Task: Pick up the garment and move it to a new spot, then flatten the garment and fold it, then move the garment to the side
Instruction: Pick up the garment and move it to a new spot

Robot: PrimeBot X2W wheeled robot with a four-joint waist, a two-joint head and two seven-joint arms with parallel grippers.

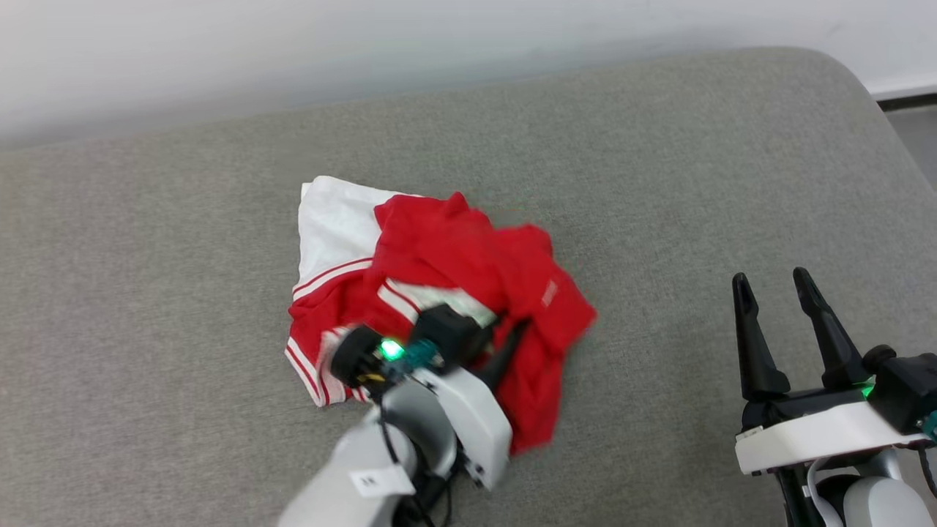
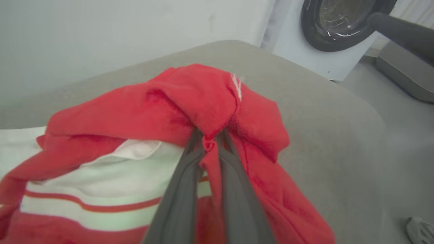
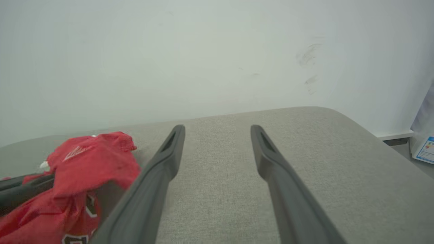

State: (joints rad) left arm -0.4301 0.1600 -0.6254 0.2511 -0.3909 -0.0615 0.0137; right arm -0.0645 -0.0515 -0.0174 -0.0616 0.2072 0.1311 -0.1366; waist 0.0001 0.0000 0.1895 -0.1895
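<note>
Left pincer [image 2: 208, 137] clamped on bunched fold of limp, light red-and-white jersey T-shirt [image 1: 454, 245]; right pincer [image 1: 771, 282] spread, empty, 3 o'clock.

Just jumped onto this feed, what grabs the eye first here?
The crumpled red and white garment lies in a heap at the middle of the grey cushion. The left gripper is shut on a red fold of it, while the right gripper hangs open over bare cushion at the lower right, apart from the cloth. In the left wrist view, a washing machine stands beyond the cushion's far corner.
</note>
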